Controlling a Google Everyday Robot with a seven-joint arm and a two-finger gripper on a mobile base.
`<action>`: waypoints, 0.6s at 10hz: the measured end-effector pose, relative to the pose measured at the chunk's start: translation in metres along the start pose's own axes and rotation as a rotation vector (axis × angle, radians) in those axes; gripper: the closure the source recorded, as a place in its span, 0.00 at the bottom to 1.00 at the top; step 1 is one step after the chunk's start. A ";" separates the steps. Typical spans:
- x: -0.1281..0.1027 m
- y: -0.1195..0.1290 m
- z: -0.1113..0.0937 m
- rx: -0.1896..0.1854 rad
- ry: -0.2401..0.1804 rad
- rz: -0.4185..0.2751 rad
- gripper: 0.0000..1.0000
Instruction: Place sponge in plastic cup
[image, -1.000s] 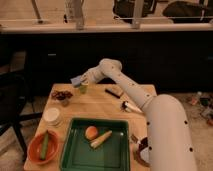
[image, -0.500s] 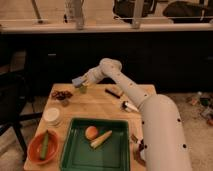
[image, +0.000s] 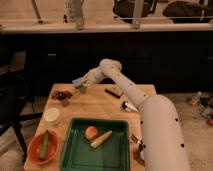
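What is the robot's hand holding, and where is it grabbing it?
The hand holds the blue-grey sponge just above the yellow-green plastic cup at the table's far side. Which part of the sponge it grips cannot be told.

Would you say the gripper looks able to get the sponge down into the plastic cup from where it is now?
Probably yes: the gripper holds the sponge just above the plastic cup at the table's far edge, and nothing sits between them.

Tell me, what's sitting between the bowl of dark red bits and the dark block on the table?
In the camera view the plastic cup stands between them, with the sponge just above it at the gripper; bare wood fills the rest.
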 end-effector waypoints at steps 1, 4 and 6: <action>0.000 0.000 0.000 0.000 0.000 0.000 0.79; -0.001 0.000 0.000 0.000 -0.001 0.000 0.47; -0.001 0.000 0.001 -0.001 -0.001 0.000 0.27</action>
